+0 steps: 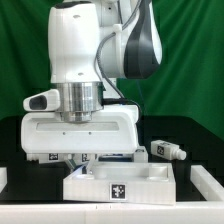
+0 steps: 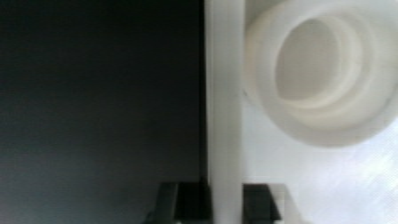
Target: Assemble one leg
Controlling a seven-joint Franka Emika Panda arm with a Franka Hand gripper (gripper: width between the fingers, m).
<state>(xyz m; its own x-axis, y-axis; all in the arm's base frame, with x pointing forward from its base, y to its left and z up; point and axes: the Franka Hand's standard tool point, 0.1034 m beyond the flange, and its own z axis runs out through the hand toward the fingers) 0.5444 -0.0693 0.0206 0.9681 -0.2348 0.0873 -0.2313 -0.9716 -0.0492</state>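
Observation:
A large flat white square panel (image 1: 150, 176) with a raised rim lies at the front of the black table. My gripper (image 1: 96, 160) is low over its left edge. In the wrist view the gripper (image 2: 222, 206) is shut on the panel's thin rim wall (image 2: 222, 100), with one dark finger (image 2: 180, 205) on each side of it. A round socket (image 2: 329, 80) in the panel shows beside the rim. One leg (image 1: 168, 151), a short white peg with a tag sticker, lies on the table toward the exterior view's right, apart from the gripper.
White blocks stand at the front corners of the table, one on the exterior view's left (image 1: 4, 178) and one on the right (image 1: 208, 179). A green backdrop (image 1: 190, 60) stands behind. The wide white wrist body (image 1: 80, 132) hides the table behind it.

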